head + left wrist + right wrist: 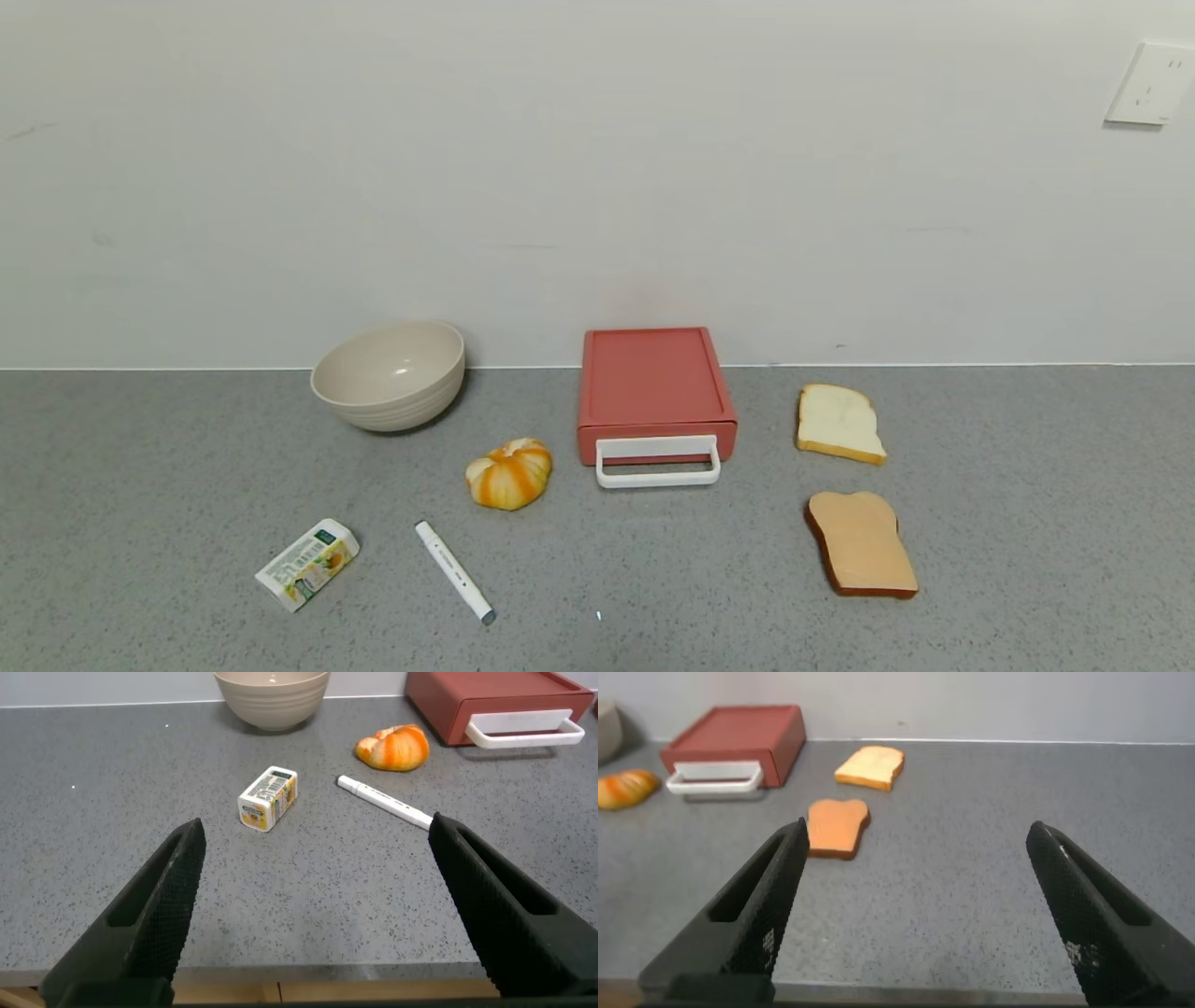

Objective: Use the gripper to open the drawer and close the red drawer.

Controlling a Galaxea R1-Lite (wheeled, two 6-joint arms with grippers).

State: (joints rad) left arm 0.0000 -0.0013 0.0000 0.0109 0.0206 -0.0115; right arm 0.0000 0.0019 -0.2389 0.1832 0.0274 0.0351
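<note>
The salmon-red drawer (pixel 653 383) stands at the back middle of the grey counter, against the wall, with its tray slid in and its white loop handle (pixel 658 462) facing me. It also shows in the left wrist view (pixel 486 700) and the right wrist view (pixel 738 742). Neither gripper shows in the head view. My left gripper (pixel 318 859) is open and empty over the counter's front edge, far from the drawer. My right gripper (pixel 915 859) is open and empty over the front edge too, with the brown bread slice ahead of it.
A beige bowl (pixel 389 375) stands at the back left. A toy croissant (pixel 510 473), a white marker (pixel 455 571) and a small carton (pixel 307 564) lie left of the drawer. A white bread slice (pixel 837 423) and a brown slice (pixel 860 543) lie right of it.
</note>
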